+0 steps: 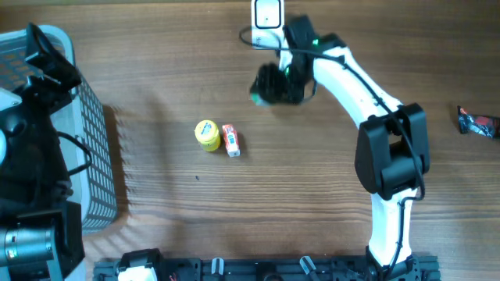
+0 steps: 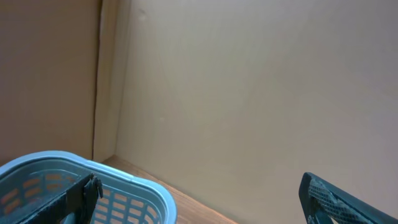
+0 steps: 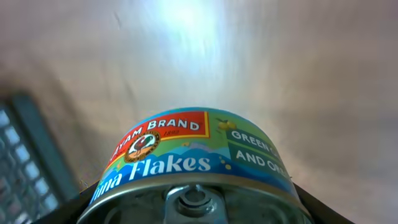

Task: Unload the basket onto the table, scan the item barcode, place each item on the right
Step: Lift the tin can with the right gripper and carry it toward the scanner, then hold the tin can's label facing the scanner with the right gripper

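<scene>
A tuna flakes can (image 3: 193, 155) with a blue, green and red label fills the right wrist view, its pull-tab lid facing the camera. My right gripper (image 3: 193, 213) is shut on it, one dark finger at each side of the can. Overhead, the right gripper (image 1: 275, 84) holds it just below a white scanner (image 1: 267, 14) at the table's far edge; only a sliver of the can (image 1: 255, 95) shows. No barcode is visible. My left gripper (image 2: 202, 205) stands open with nothing in it, above the basket at the left.
A light blue plastic basket (image 1: 98, 156) stands at the left edge, its rim (image 2: 149, 190) under the left gripper. A yellow round container (image 1: 207, 134) and a small red and white box (image 1: 231, 140) lie mid-table. A dark red packet (image 1: 476, 121) lies far right.
</scene>
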`<action>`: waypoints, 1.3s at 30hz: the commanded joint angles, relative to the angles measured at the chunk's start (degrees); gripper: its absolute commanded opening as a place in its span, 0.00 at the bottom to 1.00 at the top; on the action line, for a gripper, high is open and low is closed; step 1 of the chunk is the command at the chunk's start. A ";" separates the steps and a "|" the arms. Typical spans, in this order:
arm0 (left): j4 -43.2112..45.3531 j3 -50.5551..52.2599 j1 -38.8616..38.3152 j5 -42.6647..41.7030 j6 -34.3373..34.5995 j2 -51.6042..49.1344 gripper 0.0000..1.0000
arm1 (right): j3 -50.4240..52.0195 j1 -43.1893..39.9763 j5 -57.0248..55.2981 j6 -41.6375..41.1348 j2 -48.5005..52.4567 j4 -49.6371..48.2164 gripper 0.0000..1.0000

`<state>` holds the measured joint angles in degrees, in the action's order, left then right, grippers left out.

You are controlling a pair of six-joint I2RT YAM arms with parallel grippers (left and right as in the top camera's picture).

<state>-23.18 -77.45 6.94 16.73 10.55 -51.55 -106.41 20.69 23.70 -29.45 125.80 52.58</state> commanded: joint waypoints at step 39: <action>0.33 0.44 0.42 -1.27 -0.72 0.22 1.00 | -3.72 2.86 -34.40 36.74 17.44 -71.52 0.45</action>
<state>-23.07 -77.34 6.94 16.36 10.55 -51.53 -109.01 23.22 -9.52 8.21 141.56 -18.09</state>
